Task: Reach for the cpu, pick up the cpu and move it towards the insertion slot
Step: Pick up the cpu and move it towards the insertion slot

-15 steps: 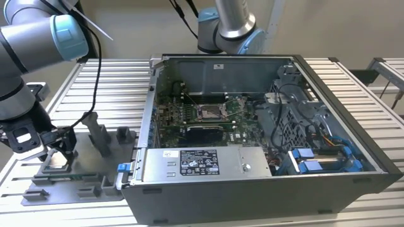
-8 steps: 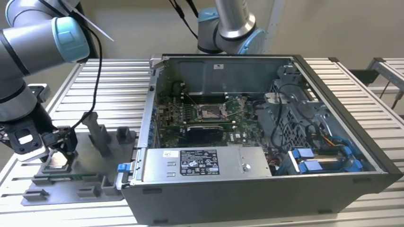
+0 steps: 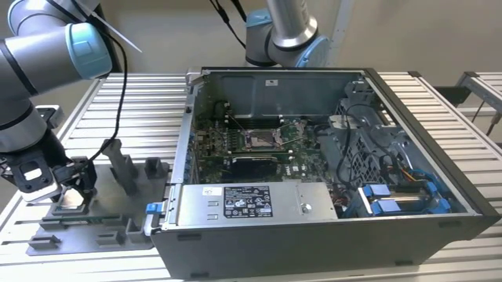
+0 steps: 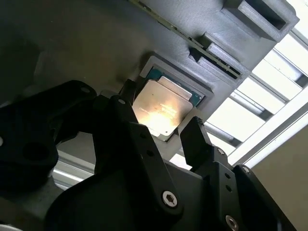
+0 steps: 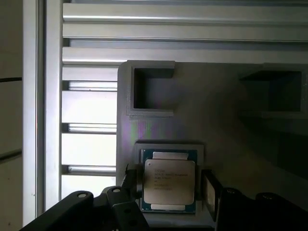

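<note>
Exterior view: the arm stands at the exterior view's left, bent down over a grey plastic fixture that lies on the slatted metal surface. The hand is low over the fixture's left side. The cpu sits flat in a shallow square recess of that fixture, silvery face up, with a green border showing around the metal lid. In both wrist views the hand is wide, its two black fingers lowered on opposite sides of the chip. In the first wrist view a strip of grey fixture shows between one finger and the chip's edge, so on that side there is no contact. On the other side, contact cannot be told. The chip is not lifted and lies level in its recess. The open computer case stands just beside the fixture, toward the exterior view's right. The insertion slot, with a shiny frame and a dark centre, lies on the green board inside the case, well apart from the hand and the chip.
</note>
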